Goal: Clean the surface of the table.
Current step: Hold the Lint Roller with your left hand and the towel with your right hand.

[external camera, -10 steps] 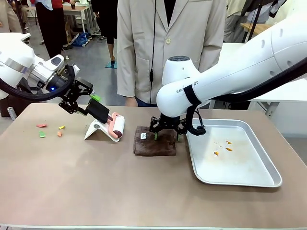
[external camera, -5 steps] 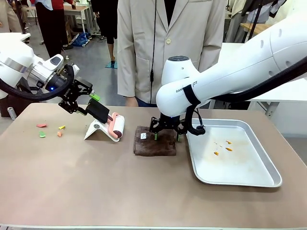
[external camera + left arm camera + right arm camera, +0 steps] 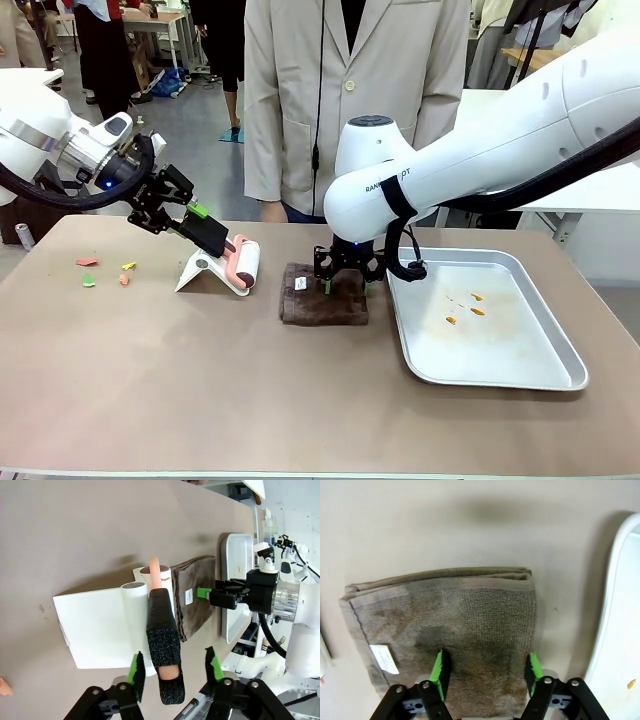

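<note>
The table (image 3: 150, 380) spans the whole front view, its brownish top carrying everything, and it is not yet clean: coloured scraps (image 3: 88, 281) lie near its far left corner. The left gripper (image 3: 172, 656) has its jaws spread on either side of the black handle (image 3: 162, 630) of a lint roller (image 3: 246, 264). A gap shows between each green pad and the handle, so nothing is pinched yet. The handle slants up off the white stand (image 3: 95, 625), which seems to be why it can be straddled from above without touching the tabletop. The right gripper (image 3: 486, 667) points straight down at the brown towel (image 3: 450, 615). Its jaws are apart and both tips are down on the far part of the folded cloth, with a flat strip of terry between them. I judge this a set-up for pinching up a fold. The towel's right edge lies just beside the rim of the silver tray (image 3: 500, 350), which holds a few orange bits (image 3: 476, 311), so sliding the cloth that way is tight. The roller sits near the towel's left edge. The open room is the broad near half of the table, and the stretch between the stand and the scraps is also bare. A person (image 3: 350, 100) stands close against the far edge behind the towel, so wiping strokes are safer kept short of that side.
</note>
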